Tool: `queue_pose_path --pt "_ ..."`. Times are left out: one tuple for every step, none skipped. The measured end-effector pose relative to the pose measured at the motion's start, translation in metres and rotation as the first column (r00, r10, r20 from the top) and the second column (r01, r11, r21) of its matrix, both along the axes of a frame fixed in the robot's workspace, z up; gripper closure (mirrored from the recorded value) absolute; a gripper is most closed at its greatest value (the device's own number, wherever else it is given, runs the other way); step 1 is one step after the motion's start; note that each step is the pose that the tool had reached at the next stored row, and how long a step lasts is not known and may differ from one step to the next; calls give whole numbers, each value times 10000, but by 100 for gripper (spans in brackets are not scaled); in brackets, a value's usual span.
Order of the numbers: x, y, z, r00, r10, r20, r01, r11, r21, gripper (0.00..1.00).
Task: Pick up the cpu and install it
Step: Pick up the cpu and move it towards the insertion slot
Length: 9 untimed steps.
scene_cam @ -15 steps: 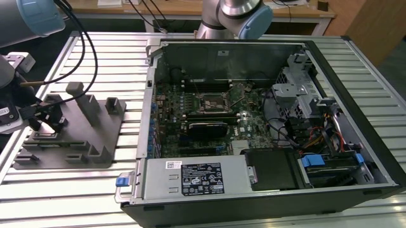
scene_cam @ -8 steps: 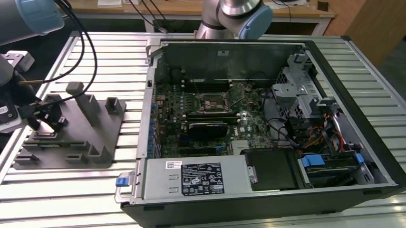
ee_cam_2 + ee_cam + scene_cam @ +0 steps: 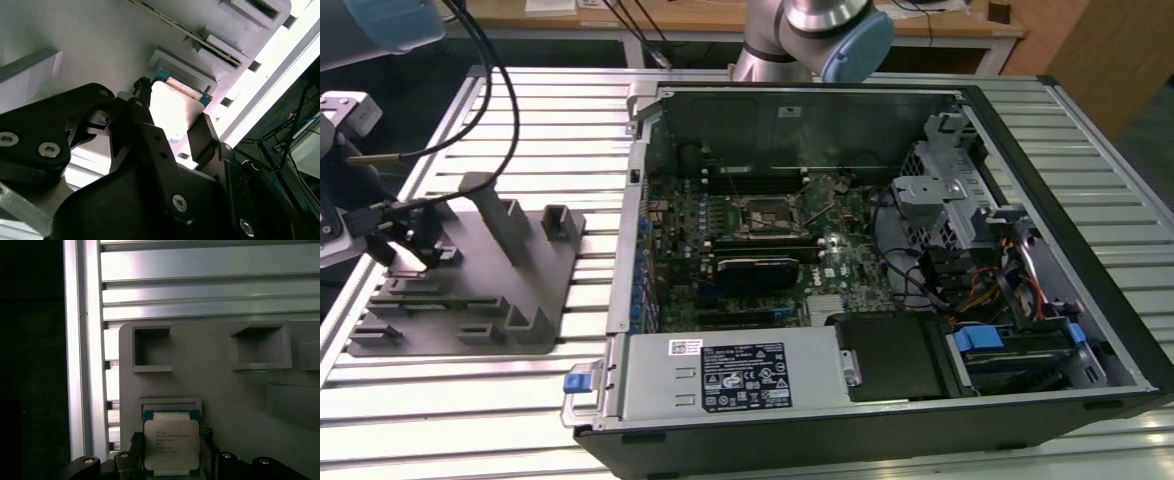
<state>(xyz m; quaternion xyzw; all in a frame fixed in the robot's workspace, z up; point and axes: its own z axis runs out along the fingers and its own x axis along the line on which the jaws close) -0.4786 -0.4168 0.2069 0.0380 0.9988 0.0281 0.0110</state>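
The cpu, a silvery square chip with a thin green rim, lies in a recess of the grey holder block. My gripper straddles it, one black finger against each of two opposite edges. The second wrist view shows the same cpu pinched between the fingers, still level with the recess. In the exterior view my gripper hangs low over the holder block at that view's left. The motherboard socket sits inside the open computer case, apart from the gripper.
The holder block carries upright posts and several other slots close to the gripper. A black cable loops above the ribbed metal table. The case's walls, a power supply and drive cages surround the board.
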Motion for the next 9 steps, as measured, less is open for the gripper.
queue_pose_path --pt "0 0 13 10000 0 0 0 10000 0 46" --pt "1 0 16 10000 1 2 -1 10000 1 46" --pt "1 0 16 10000 0 5 0 10000 2 46" --pt "1 0 18 10000 0 5 0 10000 3 46" --pt "0 0 21 10000 1 1 -1 10000 1 46" --pt "0 0 21 10000 0 1 0 10000 0 46" --pt "0 0 22 10000 0 1 0 10000 0 46" --pt "0 0 19 10000 0 0 0 10000 0 46" --pt "0 0 13 10000 1 1 -1 10000 0 46"
